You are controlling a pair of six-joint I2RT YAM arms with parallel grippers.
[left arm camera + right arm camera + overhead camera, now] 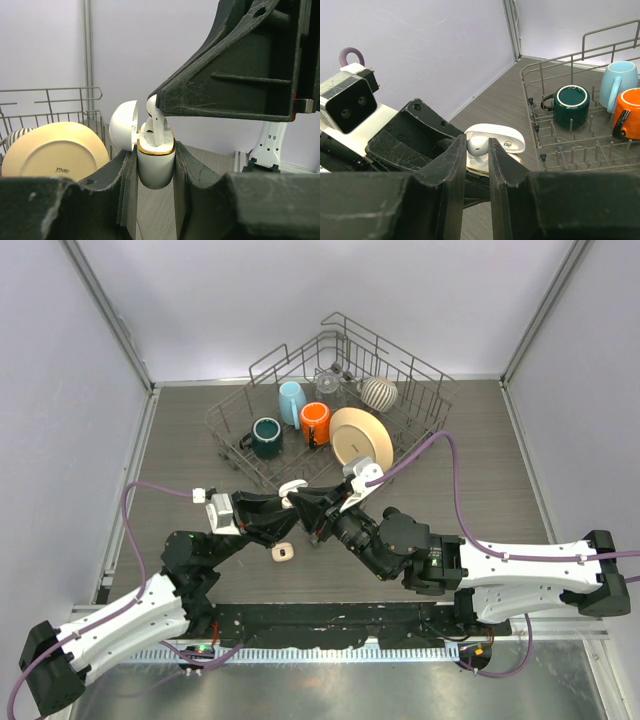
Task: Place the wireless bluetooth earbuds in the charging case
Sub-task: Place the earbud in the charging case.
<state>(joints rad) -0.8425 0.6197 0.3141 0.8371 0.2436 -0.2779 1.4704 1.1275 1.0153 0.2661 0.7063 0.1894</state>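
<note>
My left gripper [156, 156] is shut on the white charging case [156, 167], which stands upright with a gold rim and its lid [122, 125] swung open to the left. My right gripper [477, 146] is shut on a white earbud [478, 144]. It holds the earbud right over the case, and the stem [159, 131] reaches down into the case opening. In the top view both grippers meet at the table's middle around the case [292, 487]. A small pale object [283, 553], perhaps another earbud case, lies on the table just below them.
A wire dish rack [235, 410] stands behind the grippers. It holds a teal mug [267, 436], a light blue mug [291, 402], an orange mug [316, 423], a cream plate [361, 436] and a striped cup [379, 392]. Purple cables loop over both arms.
</note>
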